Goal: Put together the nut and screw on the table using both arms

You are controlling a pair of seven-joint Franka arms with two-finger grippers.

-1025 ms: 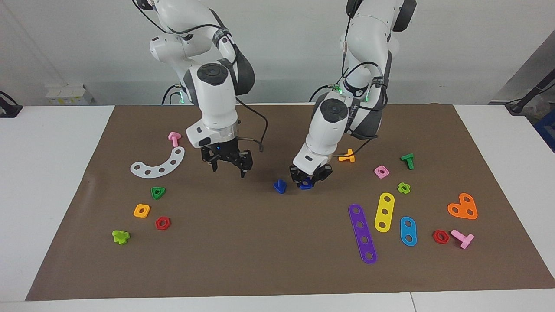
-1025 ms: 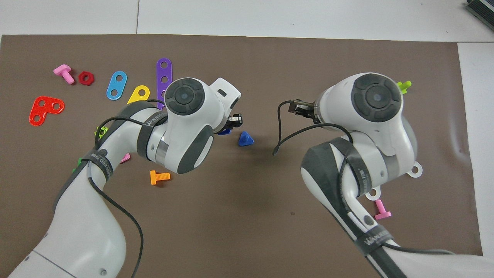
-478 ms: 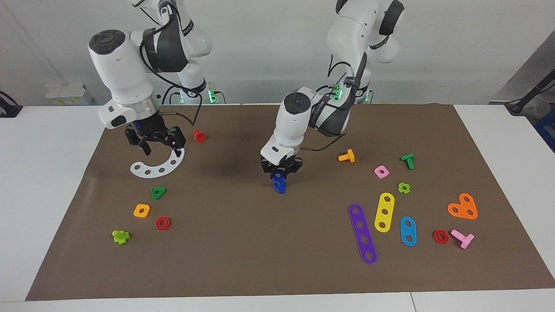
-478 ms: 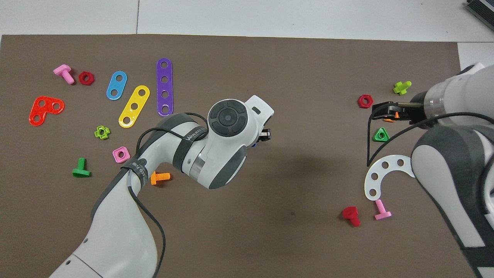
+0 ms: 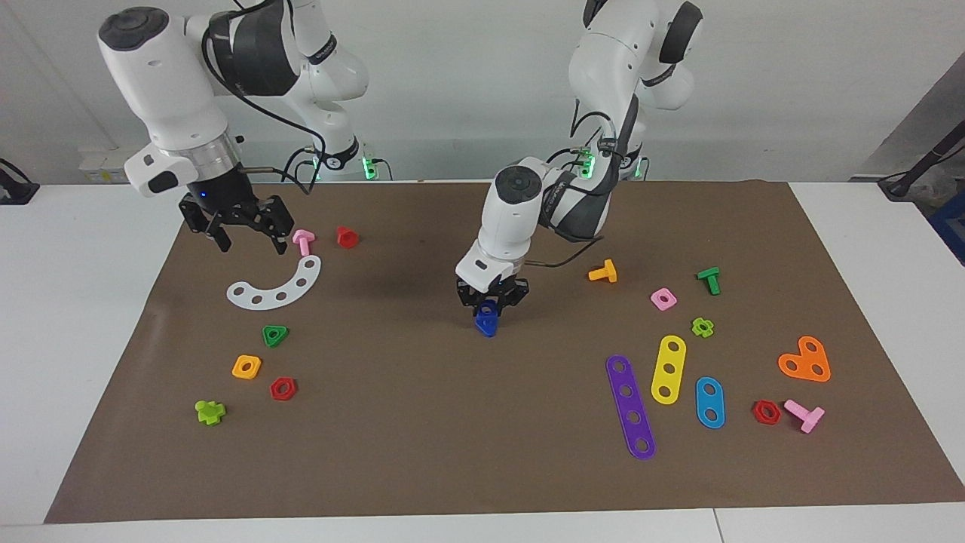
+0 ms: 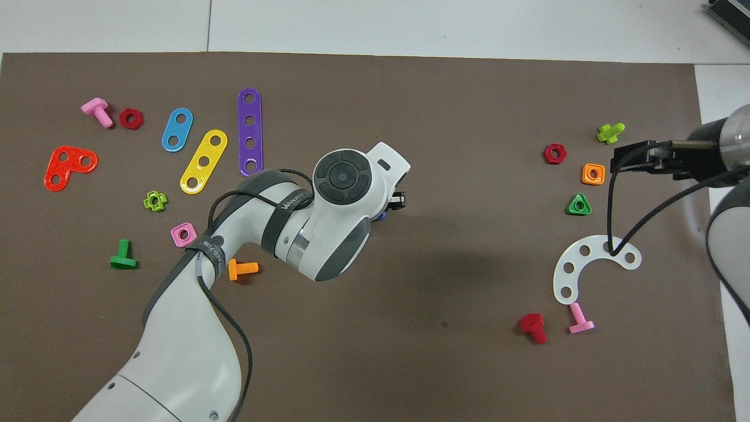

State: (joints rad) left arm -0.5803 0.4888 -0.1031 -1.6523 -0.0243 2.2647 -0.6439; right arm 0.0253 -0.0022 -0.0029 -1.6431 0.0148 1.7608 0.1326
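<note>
Change, right arm: since half a second ago the right gripper (image 5: 240, 226) has risen and drawn back toward its own end of the mat (image 5: 422, 452); a second ago it hung well above the mat near the screw.
Change, left arm: the left gripper (image 5: 491, 300) sits over the screw as it did half a second ago; a second ago it was beside the screw, toward the left arm's end.
Left arm pose: elbow bent, wrist pointing down, gripper low above the screw (image 5: 486, 324); in the overhead view the wrist hides both parts.
Left gripper hold: fingers closed narrow on the nut (image 5: 489, 308).
Nut: blue, in the left gripper's grasp, directly above the screw; whether it touches the stem cannot be told.
Screw: on the mat near its middle, under the nut.
Right arm pose: raised, waiting, gripper in the air over the mat's edge, beside the orange square nut.
Right gripper hold: fingers spread wide, holding nothing.
White curved strip (image 5: 277, 284): farther from the robots than the pink bolt.
</note>
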